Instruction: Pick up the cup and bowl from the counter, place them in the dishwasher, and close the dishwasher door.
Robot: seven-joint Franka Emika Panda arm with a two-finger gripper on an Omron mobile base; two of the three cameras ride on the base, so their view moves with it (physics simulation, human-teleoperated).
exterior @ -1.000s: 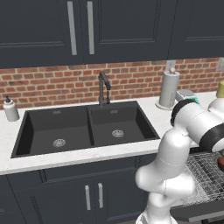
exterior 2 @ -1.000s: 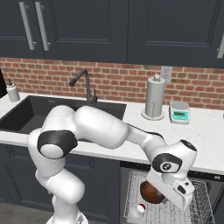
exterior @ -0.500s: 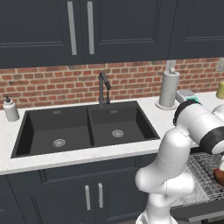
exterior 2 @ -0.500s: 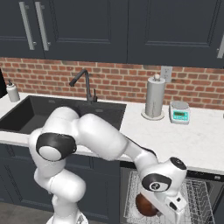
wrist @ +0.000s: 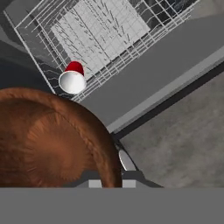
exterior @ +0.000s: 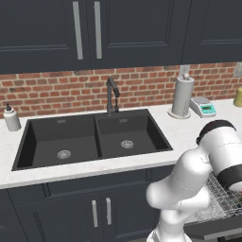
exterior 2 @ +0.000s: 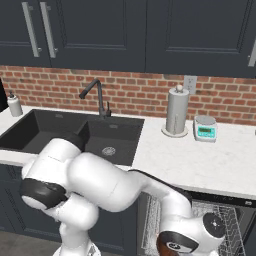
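White marbled counter (exterior: 94, 168) fills the left base view, with the black double sink (exterior: 92, 139) set into it and a dark faucet (exterior: 112, 94) at its twelve o'clock edge. A soap bottle (exterior: 11, 118) stands at nine o'clock of the sink; the paper-towel roll (exterior: 182, 97) and the white-and-teal kitchen scale (exterior: 203, 107) stand just beside each other at two o'clock, with a pale yellow container (exterior: 238, 97) at the right edge. The arm's elbow covers most of the grey wire rack (exterior: 226, 201) of the dishwasher (exterior: 212, 226) at four o'clock.

From the right base view the rack (exterior 2: 230, 220) shows at five o'clock below the counter's edge, the arm bending down in front of it, and a sliver of the brown bowl (exterior 2: 162, 244) peeks out beside the wrist.

Down the hand view, the bowl (wrist: 52, 140) bulks at seven o'clock, pressed against the fingers, so the jaws grip the bowl. The red cup (wrist: 73, 78) lies on its side in the rack's near corner at ten o'clock, its white inside facing the camera. The open dishwasher door (wrist: 162, 65) runs diagonally past it, floor (wrist: 183, 144) at four o'clock.
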